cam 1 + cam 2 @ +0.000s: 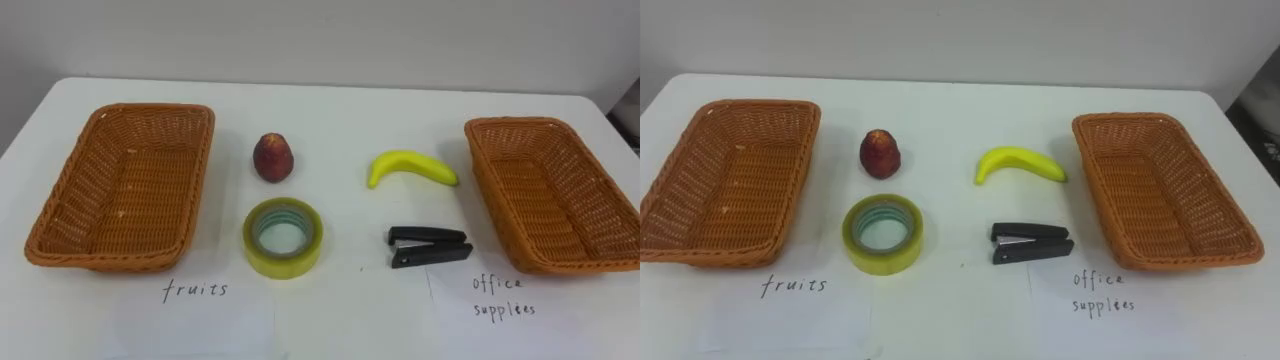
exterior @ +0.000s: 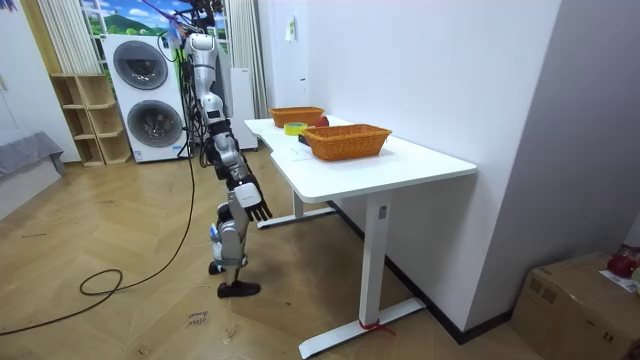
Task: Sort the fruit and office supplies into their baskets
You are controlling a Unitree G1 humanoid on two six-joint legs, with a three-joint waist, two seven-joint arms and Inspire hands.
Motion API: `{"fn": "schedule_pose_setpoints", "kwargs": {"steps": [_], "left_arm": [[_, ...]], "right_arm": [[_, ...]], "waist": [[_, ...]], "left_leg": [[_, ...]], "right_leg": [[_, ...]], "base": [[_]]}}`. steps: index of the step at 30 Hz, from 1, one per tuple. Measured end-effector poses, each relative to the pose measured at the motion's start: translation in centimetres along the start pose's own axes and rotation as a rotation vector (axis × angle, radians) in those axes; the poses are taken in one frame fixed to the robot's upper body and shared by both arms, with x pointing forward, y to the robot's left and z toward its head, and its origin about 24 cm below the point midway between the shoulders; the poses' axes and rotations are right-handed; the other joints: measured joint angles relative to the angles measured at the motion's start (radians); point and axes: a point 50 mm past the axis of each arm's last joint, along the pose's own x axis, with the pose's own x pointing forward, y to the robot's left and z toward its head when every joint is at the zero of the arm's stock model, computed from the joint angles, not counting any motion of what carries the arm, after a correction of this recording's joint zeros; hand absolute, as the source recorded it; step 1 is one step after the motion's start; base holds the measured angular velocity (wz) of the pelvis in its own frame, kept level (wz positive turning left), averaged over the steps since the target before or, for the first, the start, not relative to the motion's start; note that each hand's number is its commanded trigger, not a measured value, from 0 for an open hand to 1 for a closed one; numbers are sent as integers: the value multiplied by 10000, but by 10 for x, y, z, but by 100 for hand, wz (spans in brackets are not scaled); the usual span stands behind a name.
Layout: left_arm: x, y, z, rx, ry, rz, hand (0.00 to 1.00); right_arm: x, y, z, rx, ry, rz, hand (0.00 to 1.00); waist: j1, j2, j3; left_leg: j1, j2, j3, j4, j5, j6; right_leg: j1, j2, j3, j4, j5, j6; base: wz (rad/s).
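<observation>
Mid-desk, the banana (image 1: 411, 164) looks light, smooth and easily bruised, best taken gently across its thick middle; the right hand (image 2: 258, 208) hangs beside the desk, fingers relaxed.

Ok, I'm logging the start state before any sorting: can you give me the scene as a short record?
fruits basket: left, empty
office supplies basket: right, empty
back row between them: red fruit, banana
front row: tape roll, stapler
right hand: hanging beside the table, fingers relaxed
</observation>
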Motion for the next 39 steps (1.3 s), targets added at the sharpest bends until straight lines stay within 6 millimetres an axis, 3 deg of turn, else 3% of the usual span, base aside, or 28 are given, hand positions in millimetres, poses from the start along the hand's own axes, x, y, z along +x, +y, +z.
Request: {"fn": "schedule_pose_setpoints", "kwargs": {"steps": [17,26,35,39], "left_arm": [[0,-1,-2,121,71,5,0],[-3,0,-11,339,271,14,0],[-7,6,-30,1045,1076,360,0],[-7,12,-36,876,1523,641,0]], "right_arm": [[0,-1,-3,392,186,-120,0],[-2,-7,-10,1025,329,-456,0],[-9,-21,-34,3472,908,-1601,0],[-15,-33,-47,5134,1155,-2516,0]], "waist": [[2,30,7],[-23,148,2],[-69,148,1],[-401,115,17]], "left_leg": [[4,14,-51,-57,-1,0],[34,4,-46,-72,-1,0],[196,26,56,-147,-6,0],[237,24,65,-127,-12,8]], "right_leg": [[4,10,-33,6,4,-4],[17,19,-11,17,5,-6],[115,49,80,14,4,-6],[164,33,76,7,3,-4]], "base": [[0],[0],[-1],[0]]}}
